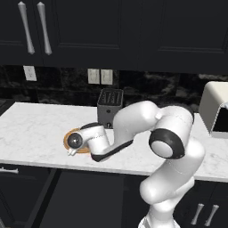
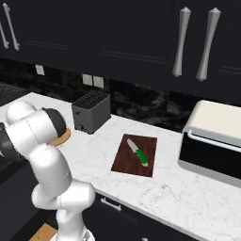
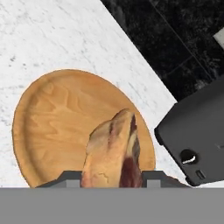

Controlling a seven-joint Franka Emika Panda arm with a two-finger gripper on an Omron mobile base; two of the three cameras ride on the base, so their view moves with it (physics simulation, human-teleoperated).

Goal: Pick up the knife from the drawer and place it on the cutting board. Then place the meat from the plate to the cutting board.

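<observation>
Over the plate [image 3: 57, 127], in the hand view, the end effector [image 3: 111, 177] is holding the meat [image 3: 113, 151], a reddish-brown chunk with paler patches that is sitting between the two dark finger tips, which are pressing in on it from either side. Whether the meat is touching the plate's wooden surface or hanging just above it cannot be told. The plate is lying on the white marble tabletop [image 3: 52, 35], with the toaster [image 3: 199, 135] just beside its rim.

From the left base view, the arm is bending down and to the left, its hand [image 1: 84, 140] sitting over the plate [image 1: 67, 141] near the tabletop's [image 1: 40, 129] front edge, with the toaster [image 1: 109, 107] behind it.

Seen from the right base view, the knife [image 2: 139, 153] is lying on the cutting board [image 2: 127, 160], green handle toward the front and blade pointing back. The cutting board is resting flat on the tabletop [image 2: 188, 197] between the toaster [image 2: 91, 112] and a large pale appliance [image 2: 212, 141]. A sliver of the plate [image 2: 62, 137] is showing behind the arm's white shoulder.
</observation>
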